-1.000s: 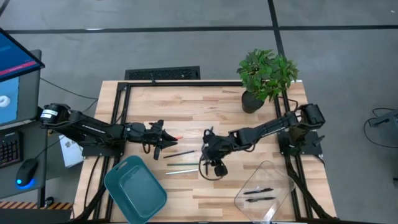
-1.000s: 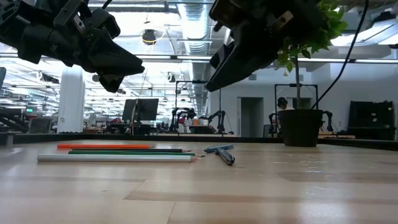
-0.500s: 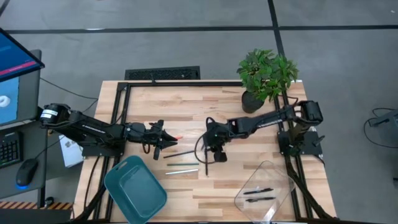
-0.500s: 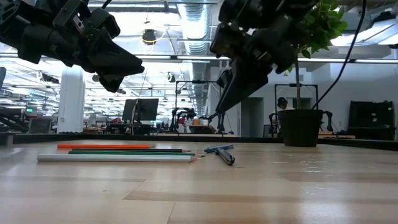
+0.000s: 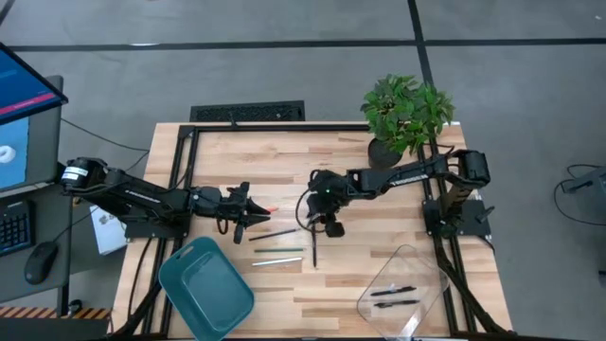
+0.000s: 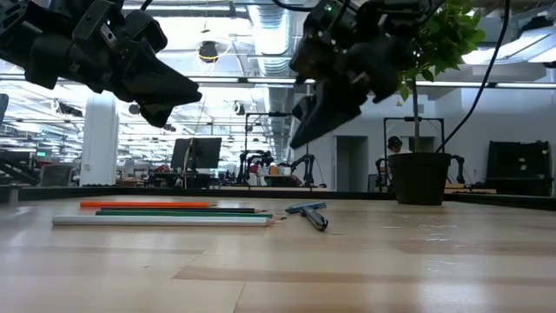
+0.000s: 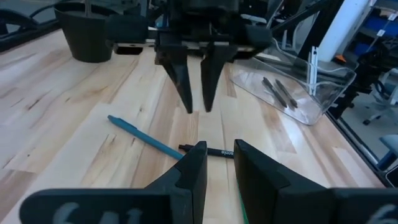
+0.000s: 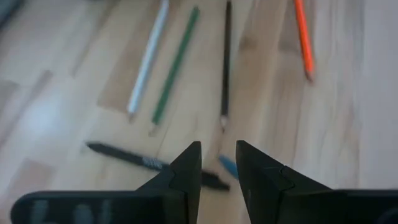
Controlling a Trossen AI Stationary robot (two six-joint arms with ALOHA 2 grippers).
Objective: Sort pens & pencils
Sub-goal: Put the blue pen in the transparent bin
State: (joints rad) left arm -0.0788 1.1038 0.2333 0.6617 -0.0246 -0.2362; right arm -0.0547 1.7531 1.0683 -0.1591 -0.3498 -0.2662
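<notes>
I see the wooden table (image 5: 284,156) with a teal bin (image 5: 205,286) and a clear tray (image 5: 405,282) holding two pens (image 5: 393,297). My right gripper (image 5: 323,224) hovers over two loose pens (image 8: 152,164), fingers slightly apart, empty. My left gripper (image 5: 241,227) hangs near the pencils (image 5: 277,252), narrowly parted, empty.

Table (image 5: 284,156) pale blond wood, plank stripes, black frame edge. Pencils: orange-red pencil (image 8: 303,38), green pencil (image 8: 176,64), pale white-grey pencil (image 8: 148,57), dark brown-black pencil (image 8: 226,59). Black pen (image 8: 149,163) with light lettering; blue pen (image 7: 144,136) teal-blue. Two dark pens (image 5: 394,297) in clear tray (image 5: 421,260). Bin (image 5: 206,288) teal. Plant (image 5: 407,109) green leaves, black pot. Left hand (image 5: 240,225) and right hand (image 5: 332,226) both black. Floor grey, black lines.
</notes>
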